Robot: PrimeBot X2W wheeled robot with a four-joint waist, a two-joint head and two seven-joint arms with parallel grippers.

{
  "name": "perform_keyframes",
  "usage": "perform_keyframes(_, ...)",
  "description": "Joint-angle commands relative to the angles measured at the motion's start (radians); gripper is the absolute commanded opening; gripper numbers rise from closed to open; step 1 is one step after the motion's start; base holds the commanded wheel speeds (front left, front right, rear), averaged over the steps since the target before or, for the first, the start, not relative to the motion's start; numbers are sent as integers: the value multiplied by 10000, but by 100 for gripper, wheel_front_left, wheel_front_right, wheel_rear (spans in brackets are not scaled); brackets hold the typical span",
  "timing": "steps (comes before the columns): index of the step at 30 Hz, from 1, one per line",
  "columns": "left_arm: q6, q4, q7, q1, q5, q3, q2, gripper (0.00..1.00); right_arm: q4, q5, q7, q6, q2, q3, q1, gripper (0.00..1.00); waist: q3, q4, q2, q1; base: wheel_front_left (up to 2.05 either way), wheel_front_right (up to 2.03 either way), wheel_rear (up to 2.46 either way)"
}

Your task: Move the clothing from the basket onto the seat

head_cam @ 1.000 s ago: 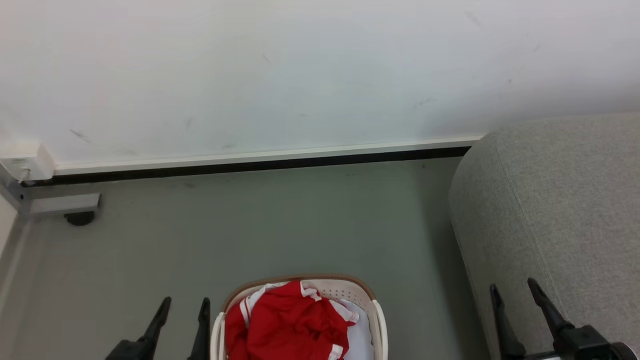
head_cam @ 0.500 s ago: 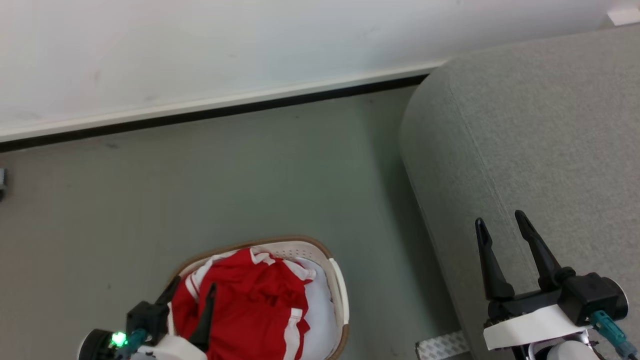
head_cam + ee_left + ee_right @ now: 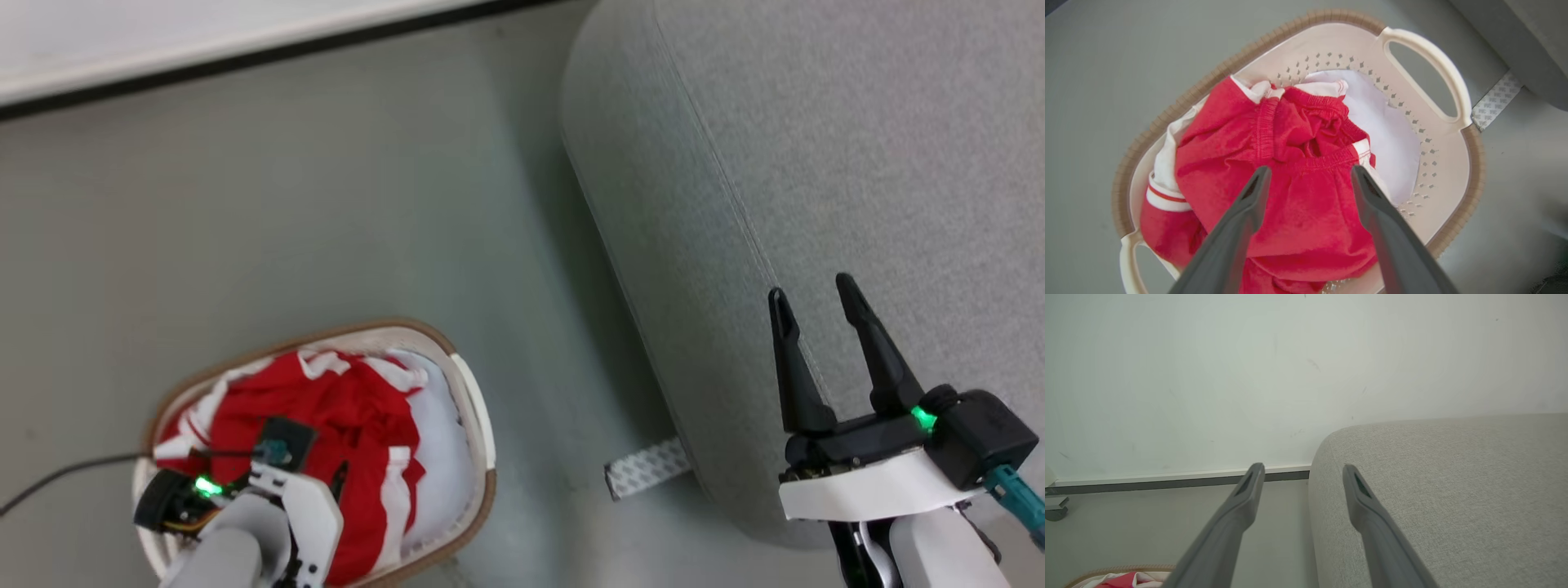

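1. Presently clothing (image 3: 1298, 204) sits in the basket (image 3: 1476, 163), with the left gripper (image 3: 1310, 169) spread wide just above it; a shallow pinch may slip.
2. Dragged cloth could tip the basket.
3. Right gripper (image 3: 810, 287), fingers parted, hangs well apart from the basket.

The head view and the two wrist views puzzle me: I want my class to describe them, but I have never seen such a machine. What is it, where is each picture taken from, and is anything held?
It is a wheeled robot with two arms, each ending in a two-fingered claw. The head view looks down from a camera on its head. Each wrist view looks along one claw's fingers. On the floor stands a white basket with red clothing and a white pad in it, beside a grey seat. The left claw hangs open over the clothing. The right claw is open near the seat's edge. Nothing is held.
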Motion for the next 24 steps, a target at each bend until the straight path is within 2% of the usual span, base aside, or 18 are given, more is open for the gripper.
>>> perform_keyframes(1, -30, 104, 125, -210, 174, -36, 157, 100, -88, 53, 3, -21, -19, 11, -170, 100, 699, -439, 0, -2, 0, 0, 0)
perform_keyframes(13, -32, 1236, 1811, -1582, 378, -501, 1072, 100, -922, 629, 3, -21, -18, 55, -1149, 100, 3201, -985, 0, -2, 0, 0, 0)
perform_keyframes(14, -33, 1245, 1779, -1647, 405, -538, 1127, 84, -954, 654, 3, -21, -18, 41, -1187, 100, 3314, -984, 0, -2, 0, 0, 0)
perform_keyframes(15, -34, 1266, 1727, -1682, 403, -568, 1157, 12, -953, 685, 3, -21, -18, 42, -1221, 100, 3381, -975, 0, -2, 0, 0, 0)
perform_keyframes(16, -34, 1306, 1712, -1693, 390, -592, 1165, 0, -942, 684, 3, -21, -18, 49, -1228, 100, 3408, -952, 0, -2, 0, 0, 0)
perform_keyframes(21, -31, 1413, 1165, -1686, 73, -582, 929, 0, -691, 576, 3, -21, -22, -21, -1084, 100, 2985, -533, 0, -2, 0, 0, 0)
perform_keyframes(24, -33, 1362, 561, -1519, -297, -438, 566, 0, -498, 434, 3, -21, -27, 53, -972, 100, 2360, -164, 0, -2, 0, 0, 0)
